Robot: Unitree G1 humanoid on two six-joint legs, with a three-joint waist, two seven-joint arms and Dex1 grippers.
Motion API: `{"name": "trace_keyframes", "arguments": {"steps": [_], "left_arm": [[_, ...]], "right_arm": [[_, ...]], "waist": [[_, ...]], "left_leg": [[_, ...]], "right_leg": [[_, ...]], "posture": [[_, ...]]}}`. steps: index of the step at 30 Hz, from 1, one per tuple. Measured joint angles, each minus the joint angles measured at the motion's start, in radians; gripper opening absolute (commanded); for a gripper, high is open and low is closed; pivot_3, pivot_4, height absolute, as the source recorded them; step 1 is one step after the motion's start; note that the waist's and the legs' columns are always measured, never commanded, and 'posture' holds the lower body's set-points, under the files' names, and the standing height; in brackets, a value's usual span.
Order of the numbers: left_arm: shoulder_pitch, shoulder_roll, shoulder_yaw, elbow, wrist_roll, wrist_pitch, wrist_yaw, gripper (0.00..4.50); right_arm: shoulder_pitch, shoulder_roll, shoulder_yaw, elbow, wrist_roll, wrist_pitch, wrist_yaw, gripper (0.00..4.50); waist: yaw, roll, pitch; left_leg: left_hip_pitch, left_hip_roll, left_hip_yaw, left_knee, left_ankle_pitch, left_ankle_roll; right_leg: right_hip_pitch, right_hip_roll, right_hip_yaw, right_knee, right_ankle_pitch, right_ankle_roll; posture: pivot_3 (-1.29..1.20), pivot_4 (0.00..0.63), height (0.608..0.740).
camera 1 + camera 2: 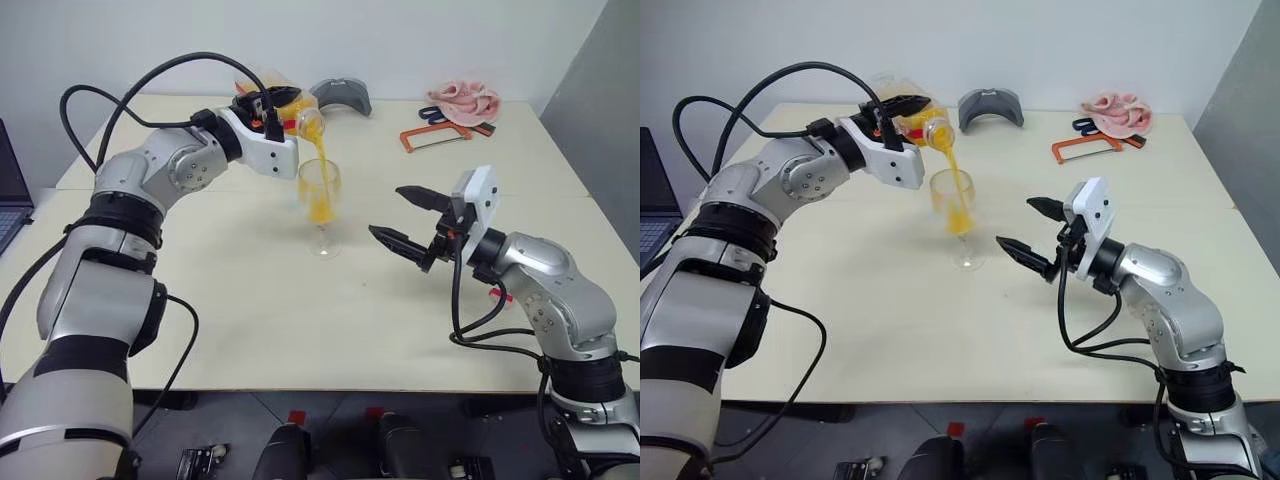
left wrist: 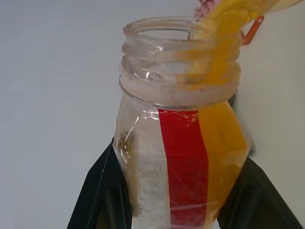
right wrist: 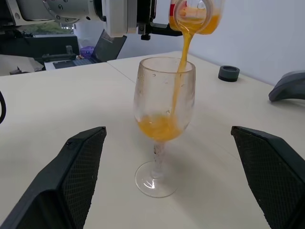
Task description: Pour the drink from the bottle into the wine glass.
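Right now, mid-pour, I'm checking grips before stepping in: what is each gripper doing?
Left gripper: shut on the bottle, tilted over the wine glass.
Right gripper: open, holding nothing, beside the glass.

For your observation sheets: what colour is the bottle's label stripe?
Red beside white on the small clear plastic bottle, best in the left wrist view.
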Motion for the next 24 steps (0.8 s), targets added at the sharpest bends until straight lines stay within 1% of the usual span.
{"name": "trace_keyframes", "arguments": {"steps": [9, 13, 24], "left_arm": [[-0.014, 0.007, -0.021, 0.009, 0.007, -0.002, 0.022, 1.69], [-0.014, 0.008, -0.021, 0.016, 0.007, -0.007, 0.026, 1.69], [-0.033, 0.009, -0.027, 0.030, 0.021, -0.018, 0.039, 1.69]], "right_arm": [[0.001, 0.008, 0.000, -0.008, 0.002, -0.001, 0.004, 4.50], [0.005, 0.015, 0.000, -0.030, 0.036, -0.002, 0.020, 4.50], [0.005, 0.017, 0.000, -0.039, 0.056, -0.002, 0.030, 4.50]], "waist": [[0.000, 0.000, 0.000], [0.000, 0.000, 0.000], [0.000, 0.000, 0.000]], "left_leg": [[0.000, 0.000, 0.001, 0.000, 0.000, 0.000], [0.000, 0.000, 0.001, 0.000, 0.000, 0.000], [0.000, 0.000, 0.001, 0.000, 0.000, 0.000]], "right_leg": [[-0.001, 0.000, 0.000, 0.000, 0.000, 0.000], [-0.001, 0.000, 0.001, 0.001, 0.000, 0.000], [-0.001, 0.000, 0.001, 0.001, 0.000, 0.000]], "posture": [[0.00, 0.150, 0.740], [0.00, 0.150, 0.740], [0.00, 0.150, 0.740]]}}
